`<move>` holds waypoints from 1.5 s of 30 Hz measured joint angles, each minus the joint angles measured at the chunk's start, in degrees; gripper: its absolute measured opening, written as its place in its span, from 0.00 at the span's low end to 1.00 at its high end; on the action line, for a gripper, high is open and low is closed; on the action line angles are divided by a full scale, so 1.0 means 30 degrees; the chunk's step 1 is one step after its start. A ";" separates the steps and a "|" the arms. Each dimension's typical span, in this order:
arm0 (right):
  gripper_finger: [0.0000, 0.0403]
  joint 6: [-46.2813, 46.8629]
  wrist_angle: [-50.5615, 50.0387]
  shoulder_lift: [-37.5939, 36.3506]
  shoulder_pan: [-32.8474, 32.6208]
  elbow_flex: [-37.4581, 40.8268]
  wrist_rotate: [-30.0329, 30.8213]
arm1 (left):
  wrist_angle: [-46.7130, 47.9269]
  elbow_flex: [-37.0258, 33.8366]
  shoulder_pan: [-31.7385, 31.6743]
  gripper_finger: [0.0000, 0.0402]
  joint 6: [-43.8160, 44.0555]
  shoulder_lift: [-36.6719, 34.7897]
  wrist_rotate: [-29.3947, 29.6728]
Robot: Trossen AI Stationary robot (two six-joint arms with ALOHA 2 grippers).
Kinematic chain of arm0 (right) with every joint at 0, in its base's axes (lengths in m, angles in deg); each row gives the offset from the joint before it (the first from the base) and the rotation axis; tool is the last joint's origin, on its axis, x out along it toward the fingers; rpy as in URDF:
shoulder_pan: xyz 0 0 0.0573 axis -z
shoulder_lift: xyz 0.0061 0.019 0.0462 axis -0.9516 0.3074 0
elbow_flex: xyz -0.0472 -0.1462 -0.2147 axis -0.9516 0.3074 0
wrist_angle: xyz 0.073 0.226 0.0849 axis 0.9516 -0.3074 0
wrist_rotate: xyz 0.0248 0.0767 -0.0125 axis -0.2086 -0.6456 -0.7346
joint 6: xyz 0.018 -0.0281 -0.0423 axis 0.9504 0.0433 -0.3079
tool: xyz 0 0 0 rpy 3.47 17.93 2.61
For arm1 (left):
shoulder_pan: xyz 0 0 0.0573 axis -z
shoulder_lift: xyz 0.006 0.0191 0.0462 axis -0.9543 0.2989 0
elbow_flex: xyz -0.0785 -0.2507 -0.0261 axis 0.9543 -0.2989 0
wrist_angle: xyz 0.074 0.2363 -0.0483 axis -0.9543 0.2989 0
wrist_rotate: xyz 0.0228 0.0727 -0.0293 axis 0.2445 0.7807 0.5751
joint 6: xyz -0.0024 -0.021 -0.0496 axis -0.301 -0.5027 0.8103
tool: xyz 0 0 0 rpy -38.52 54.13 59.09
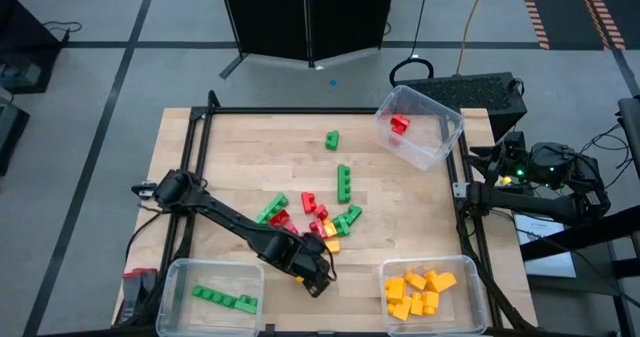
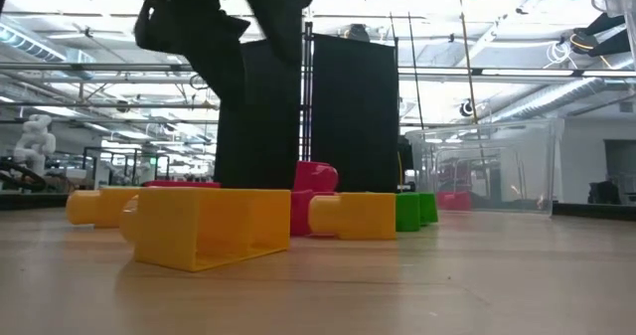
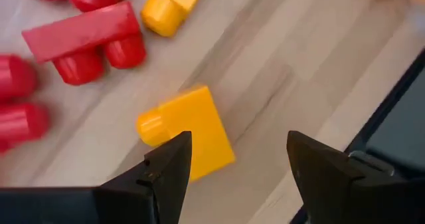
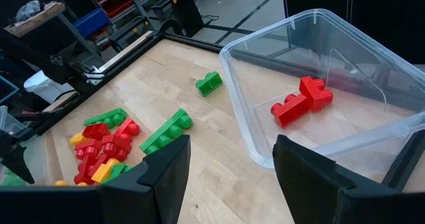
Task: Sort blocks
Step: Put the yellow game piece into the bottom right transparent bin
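Observation:
My left gripper (image 1: pixel 318 282) (image 3: pixel 239 144) is open, low over the table's near edge between the two near bins. A yellow block (image 3: pixel 189 131) (image 2: pixel 214 226) lies on its side on the wood under it, with one finger in front of the block's edge. In the high view the gripper hides this block. Red, green and yellow blocks (image 1: pixel 320 217) lie mixed at the table's middle. Two green blocks (image 1: pixel 343 182) (image 1: pixel 331 138) lie farther off. My right gripper (image 4: pixel 229 157) (image 1: pixel 480 189) waits open beyond the table's right edge.
Three clear bins stand on the table. The near-left one (image 1: pixel 175 277) holds green blocks, the near-right one (image 1: pixel 470 277) holds yellow blocks. The far-right one (image 1: pixel 440 147), tilted, holds two red blocks (image 4: pixel 302 101). A black frame (image 1: pixel 205 137) runs along the table's left and far edges.

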 joint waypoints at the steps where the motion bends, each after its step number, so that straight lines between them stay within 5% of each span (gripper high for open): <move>1: 0.52 0.0000 0.0002 0.0000 0.0000 0.0000 0.0000 | -0.0061 0.0000 -0.0012 0.57 0.0734 0.0036 0.0072; 9: 0.52 0.0000 0.0000 0.0000 0.0000 0.0000 0.0002 | -0.0091 -0.0080 -0.0015 0.57 0.3921 0.0420 0.0667; 15: 0.52 -0.0002 -0.0003 0.0000 0.0000 0.0000 -0.0083 | 0.0346 -0.0131 0.0069 0.57 0.5026 0.1325 -0.0697; 37: 0.52 -0.0501 -0.0001 -0.0007 -0.0004 0.0000 -0.0073 | 0.0130 -0.0022 0.0073 0.57 0.6048 0.3338 -0.2458; 45: 0.52 -0.0510 -0.0005 -0.0007 0.0000 0.0000 -0.0073 | 0.0266 -0.0058 -0.0044 0.35 0.5854 0.3367 -0.2120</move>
